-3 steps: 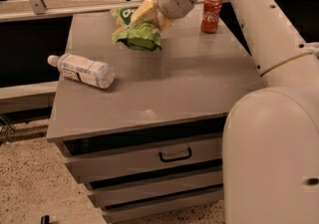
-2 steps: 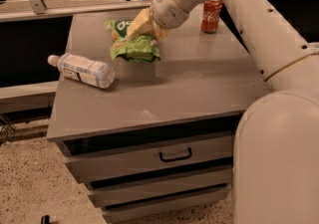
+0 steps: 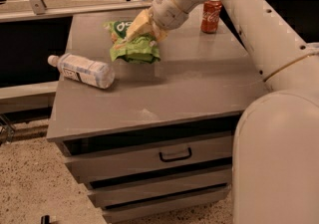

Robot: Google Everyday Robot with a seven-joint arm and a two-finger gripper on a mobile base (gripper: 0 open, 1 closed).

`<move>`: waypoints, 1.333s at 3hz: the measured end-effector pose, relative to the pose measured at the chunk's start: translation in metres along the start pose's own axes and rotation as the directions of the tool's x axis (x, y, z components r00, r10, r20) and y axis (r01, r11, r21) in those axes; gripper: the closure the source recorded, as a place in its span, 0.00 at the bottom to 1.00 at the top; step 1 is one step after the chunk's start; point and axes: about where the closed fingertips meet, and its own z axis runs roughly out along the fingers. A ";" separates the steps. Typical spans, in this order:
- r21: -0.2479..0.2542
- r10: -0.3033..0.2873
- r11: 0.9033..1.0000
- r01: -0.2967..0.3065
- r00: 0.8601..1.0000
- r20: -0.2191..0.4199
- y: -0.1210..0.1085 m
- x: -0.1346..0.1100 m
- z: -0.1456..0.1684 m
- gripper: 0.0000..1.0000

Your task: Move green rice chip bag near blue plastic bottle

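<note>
The green rice chip bag (image 3: pixel 133 48) hangs crumpled from my gripper (image 3: pixel 143 27), a little above the grey cabinet top (image 3: pixel 199 78). The gripper's pale yellow fingers are shut on the bag's upper part. The blue plastic bottle (image 3: pixel 82 69), clear with a white cap and pale label, lies on its side near the left edge of the top. The bag is to the right of the bottle and slightly behind it, only a small gap away. My arm reaches in from the upper right.
A red soda can (image 3: pixel 211 15) stands at the back right of the top. The cabinet has drawers (image 3: pixel 174 156) below its front edge. A long counter (image 3: pixel 60 11) runs behind. My white base fills the lower right.
My gripper has carried the bag to the left and slightly forward, nearer the bottle. The bottle and the can have not moved.
</note>
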 end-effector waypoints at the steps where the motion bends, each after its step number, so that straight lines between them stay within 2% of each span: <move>1: -0.005 -0.058 0.998 0.059 0.998 0.027 -0.004 -0.004 0.006 1.00; 2: -0.010 -0.135 0.991 0.136 0.988 0.077 -0.010 -0.008 0.015 0.75; 4: -0.003 -0.128 0.992 0.128 0.990 0.065 -0.011 -0.004 0.022 0.29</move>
